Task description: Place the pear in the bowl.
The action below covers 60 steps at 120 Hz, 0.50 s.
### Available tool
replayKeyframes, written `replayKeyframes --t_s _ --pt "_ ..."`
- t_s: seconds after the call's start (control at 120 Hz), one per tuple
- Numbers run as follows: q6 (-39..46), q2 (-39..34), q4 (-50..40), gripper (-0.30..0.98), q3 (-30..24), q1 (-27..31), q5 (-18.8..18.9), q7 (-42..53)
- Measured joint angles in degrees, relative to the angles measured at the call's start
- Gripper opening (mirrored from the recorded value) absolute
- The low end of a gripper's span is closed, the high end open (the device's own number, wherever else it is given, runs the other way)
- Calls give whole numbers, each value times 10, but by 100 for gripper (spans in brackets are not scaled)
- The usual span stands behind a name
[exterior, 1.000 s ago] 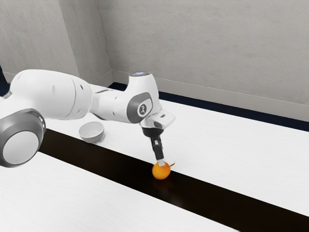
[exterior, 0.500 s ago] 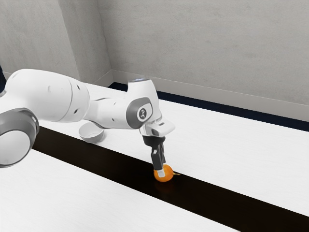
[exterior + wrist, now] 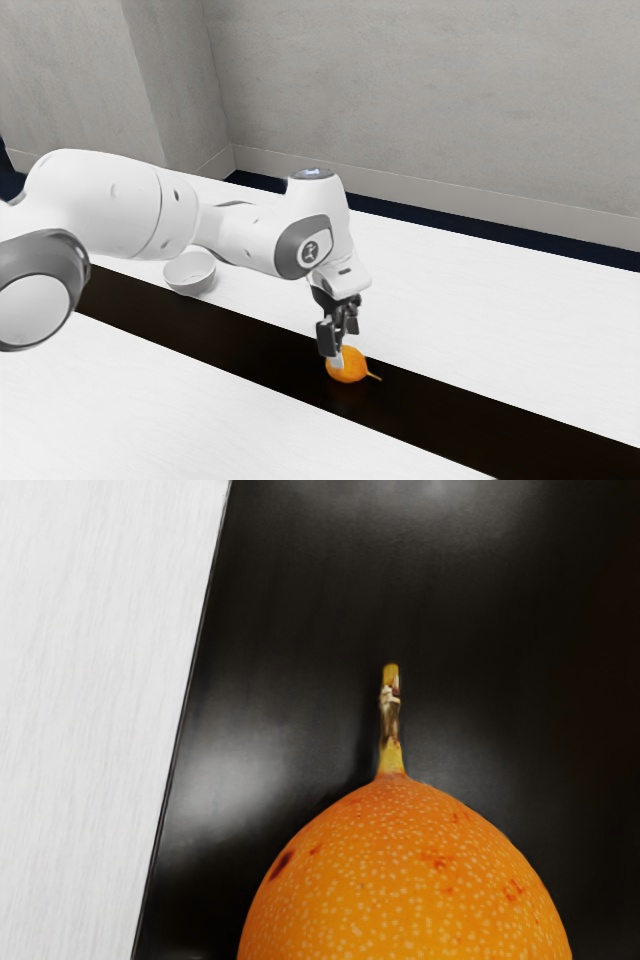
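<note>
Grey wall (image 3: 420, 90) at the back, white table (image 3: 120, 400) with a dark strip (image 3: 240, 345) running across it. Starting at the exterior view's left: arm (image 3: 105, 205) reaches in over the table. Bowl (image 3: 190, 284) next, upright, beside the strip on the far side, well apart from the pear and unmoved over the last second.

Then the fingers (image 3: 328, 340), low at the strip, standing apart with the pear (image 3: 350, 367) between them. Near one sits against the pear's side, far one drops behind it; far contact is hidden, but I read it as clamped on the pear. Reason: the pear has shifted a bit toward the exterior view's right and swung round as the arm turned. Stem (image 3: 391, 730) pointed up and right in that view a second ago, now right and slightly down. Looks carried or dragged along, not left lying.

Pear is orange, speckled, over the dark strip. Can't tell if its underside is touching or just clear. Wrist view has its stem end out past the fingers.

For the task: grasp stage, probably just made, carry to the bowl not begun. Next, lift straight up, then bring it back to the bowl. Round skin could slip or roll if the hold is shallow.
</note>
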Motion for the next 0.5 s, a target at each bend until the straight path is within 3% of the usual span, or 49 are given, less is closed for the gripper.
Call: replayKeyframes --t_s 0.5 --pt "8 16 -7 69 -10 0 -26 66"
